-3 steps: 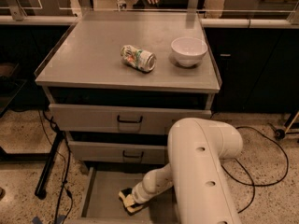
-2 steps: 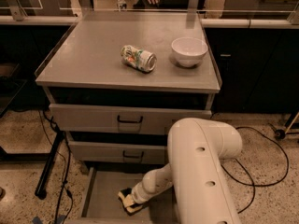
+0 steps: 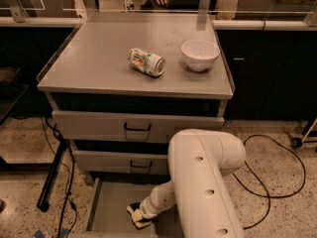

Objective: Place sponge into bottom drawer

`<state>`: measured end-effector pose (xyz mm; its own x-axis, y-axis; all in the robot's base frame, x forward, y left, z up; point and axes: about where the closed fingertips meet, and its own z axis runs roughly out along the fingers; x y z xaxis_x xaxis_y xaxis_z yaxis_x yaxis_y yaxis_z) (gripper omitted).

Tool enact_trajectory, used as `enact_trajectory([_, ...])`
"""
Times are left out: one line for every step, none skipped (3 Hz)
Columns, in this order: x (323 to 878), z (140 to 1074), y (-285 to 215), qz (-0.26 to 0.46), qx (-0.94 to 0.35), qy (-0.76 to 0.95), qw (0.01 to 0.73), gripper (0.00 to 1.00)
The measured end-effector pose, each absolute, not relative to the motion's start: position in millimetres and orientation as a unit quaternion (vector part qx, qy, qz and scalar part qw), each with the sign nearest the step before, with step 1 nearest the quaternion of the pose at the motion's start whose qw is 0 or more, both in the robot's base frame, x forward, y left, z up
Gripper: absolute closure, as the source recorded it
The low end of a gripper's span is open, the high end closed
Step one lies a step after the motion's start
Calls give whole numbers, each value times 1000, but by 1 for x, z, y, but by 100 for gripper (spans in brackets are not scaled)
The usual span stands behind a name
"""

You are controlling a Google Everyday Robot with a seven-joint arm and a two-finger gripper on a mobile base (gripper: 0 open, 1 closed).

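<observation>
The gripper (image 3: 143,215) reaches down into the open bottom drawer (image 3: 110,207) at the yellow sponge (image 3: 134,217), its hold impossible to tell; the sponge looks light and squashy, best pinched across its narrow sides.

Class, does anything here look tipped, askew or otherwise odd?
The drink can lies on its side on the cabinet top, left of the upright bowl. The hand is low in the bottom drawer, at the sponge.
</observation>
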<state>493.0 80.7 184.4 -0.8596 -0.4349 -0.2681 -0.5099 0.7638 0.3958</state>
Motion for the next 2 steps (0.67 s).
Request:
enact_trajectory([501,178,79,229,-245,938,86,100])
enact_trajectory([511,176,78,226,-239,940,92,100])
